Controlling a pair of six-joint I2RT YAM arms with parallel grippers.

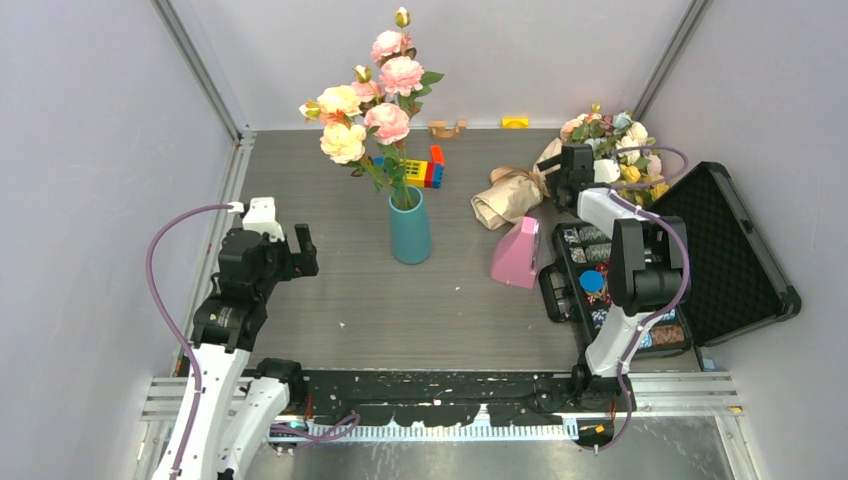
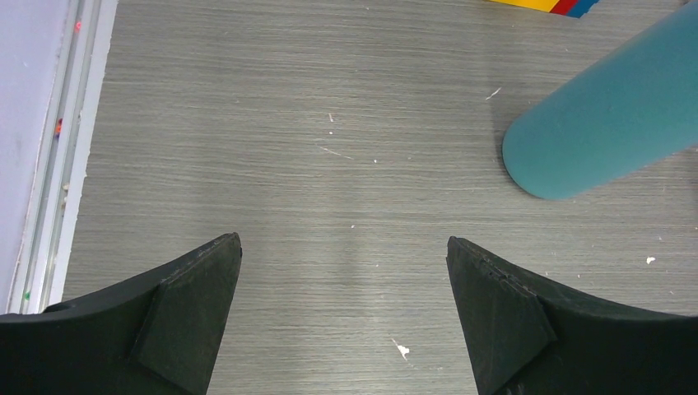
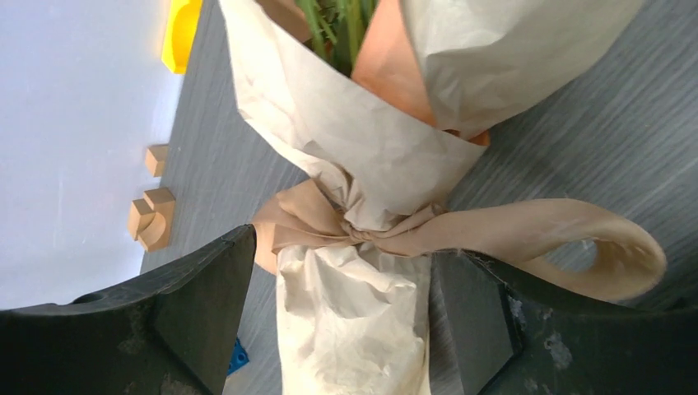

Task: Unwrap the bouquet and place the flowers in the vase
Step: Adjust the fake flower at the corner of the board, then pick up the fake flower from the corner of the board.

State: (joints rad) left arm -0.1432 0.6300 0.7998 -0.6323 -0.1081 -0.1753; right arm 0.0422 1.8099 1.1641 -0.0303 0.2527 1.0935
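step: start of unwrapping | bouquet (image 1: 512,196) lies tied, far right, well apart from vase (image 1: 410,228) | right gripper (image 3: 344,257) jaws apart, astride its ribbon (image 3: 527,229) knot | left gripper (image 2: 343,247) jaws apart, empty | next: likely close on ribbon, pull knot loose

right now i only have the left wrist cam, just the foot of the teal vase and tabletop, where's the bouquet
observer: The bouquet lies on its side toward the back right of the table, beyond the pink wedge-shaped box.
operator: is the other arm on it yet
observer: The right gripper is open, one jaw on either side of the bouquet at the ribbon knot, not closed on it.
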